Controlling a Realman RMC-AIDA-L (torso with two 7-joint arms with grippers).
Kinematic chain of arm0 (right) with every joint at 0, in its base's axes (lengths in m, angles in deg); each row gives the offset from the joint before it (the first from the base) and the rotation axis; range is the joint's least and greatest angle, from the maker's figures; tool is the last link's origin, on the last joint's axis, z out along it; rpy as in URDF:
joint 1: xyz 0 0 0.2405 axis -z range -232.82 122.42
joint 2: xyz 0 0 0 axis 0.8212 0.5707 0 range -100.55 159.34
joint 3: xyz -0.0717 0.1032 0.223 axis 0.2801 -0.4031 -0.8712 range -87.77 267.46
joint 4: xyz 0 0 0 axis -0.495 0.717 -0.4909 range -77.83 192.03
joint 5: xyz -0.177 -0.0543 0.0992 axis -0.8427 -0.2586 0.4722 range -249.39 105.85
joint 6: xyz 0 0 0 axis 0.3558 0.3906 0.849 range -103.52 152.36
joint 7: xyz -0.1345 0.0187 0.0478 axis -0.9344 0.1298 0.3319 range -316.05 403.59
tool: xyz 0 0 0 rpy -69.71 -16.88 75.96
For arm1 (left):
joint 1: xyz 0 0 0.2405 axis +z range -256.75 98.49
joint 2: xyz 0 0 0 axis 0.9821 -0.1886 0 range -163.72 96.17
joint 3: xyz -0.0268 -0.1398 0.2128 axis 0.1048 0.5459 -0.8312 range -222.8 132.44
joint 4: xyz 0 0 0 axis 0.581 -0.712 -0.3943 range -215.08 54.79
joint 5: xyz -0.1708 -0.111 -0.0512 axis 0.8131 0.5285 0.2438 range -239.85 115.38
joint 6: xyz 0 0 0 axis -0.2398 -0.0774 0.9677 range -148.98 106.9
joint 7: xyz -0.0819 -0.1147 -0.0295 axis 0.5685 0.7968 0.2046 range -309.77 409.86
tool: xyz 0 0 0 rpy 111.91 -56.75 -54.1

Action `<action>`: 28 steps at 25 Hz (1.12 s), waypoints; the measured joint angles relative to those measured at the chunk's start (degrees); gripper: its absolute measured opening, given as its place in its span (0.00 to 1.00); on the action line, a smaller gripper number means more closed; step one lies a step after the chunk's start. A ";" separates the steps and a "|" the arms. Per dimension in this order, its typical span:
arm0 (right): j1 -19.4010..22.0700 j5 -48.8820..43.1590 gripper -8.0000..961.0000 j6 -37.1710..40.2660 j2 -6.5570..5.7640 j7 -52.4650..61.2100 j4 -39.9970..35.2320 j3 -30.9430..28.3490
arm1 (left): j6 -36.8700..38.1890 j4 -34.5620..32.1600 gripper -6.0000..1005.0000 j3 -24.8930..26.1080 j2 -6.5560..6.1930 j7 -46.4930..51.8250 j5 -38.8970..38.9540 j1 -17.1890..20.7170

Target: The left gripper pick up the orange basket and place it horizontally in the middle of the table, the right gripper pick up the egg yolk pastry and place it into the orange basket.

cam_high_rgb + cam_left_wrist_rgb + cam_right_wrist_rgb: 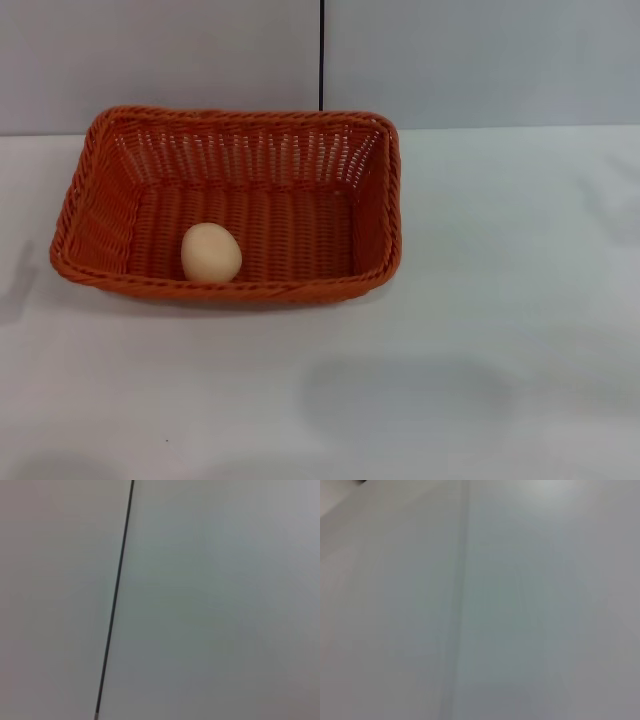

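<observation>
Neither hand shows in any of the three views, so whether the left hand or the right hand is wide, narrow or holding anything cannot be told; both wrist views give only a pale grey wall, the left one crossed by a thin dark seam (115, 600), the right one nearly featureless apart from a small dark shape (362, 481) at one corner whose nature cannot be made out.

From the head view the orange basket (385, 200) sits flat on the white counter (500, 300), its long side running across the view, somewhat to the robot's left of the middle and towards the far edge; its braided rim is upright and even all round, and the slanted openwork walls lean outward.

Inside it lies the pastry (211, 252) — a small pale, egg-shaped bun, showing only its plain cream side; it rests on the basket floor in the near-left part, just beside the near wall, and well apart from the right-hand wall.

Behind the counter the same grey wall rises, with a dark vertical seam (322, 55) above the basket's far rim — nothing else stands on the counter.
</observation>
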 joint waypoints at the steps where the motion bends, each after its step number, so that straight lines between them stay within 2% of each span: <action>1: 0.12 2.62 0.58 1.37 -0.01 -1.93 2.85 -0.84 | 0.00 0.00 0.69 0.00 0.00 0.00 0.00 0.00; 2: 0.12 2.62 0.58 1.37 -0.01 -1.93 2.85 -0.84 | 0.00 0.00 0.69 0.00 0.00 0.00 0.00 0.00; 3: 0.03 5.25 0.58 2.77 -0.10 -4.69 6.86 -2.44 | 0.25 0.00 0.69 0.21 0.03 -1.22 0.00 0.17; 5: -0.20 6.00 0.58 2.86 -0.14 -6.99 9.49 -4.33 | 0.38 0.00 0.69 0.29 0.07 -2.03 0.00 0.20; 10: -1.15 6.14 0.58 1.10 -0.25 -10.74 13.10 -6.56 | 0.59 0.50 0.69 0.79 0.19 -4.66 -0.01 0.33; 17: -1.71 6.21 0.58 -0.04 -0.21 -13.25 13.34 -7.71 | 0.66 0.97 0.69 2.94 0.36 -5.54 0.00 0.46; 18: -1.98 6.21 0.58 -0.81 -0.23 -13.27 13.36 -7.77 | 0.65 2.27 0.69 4.33 0.41 -7.92 0.00 0.22; 28: -2.53 5.96 0.58 -1.41 -0.06 -13.82 14.50 -7.32 | 0.12 5.13 0.70 4.52 0.24 -11.08 -0.57 -0.20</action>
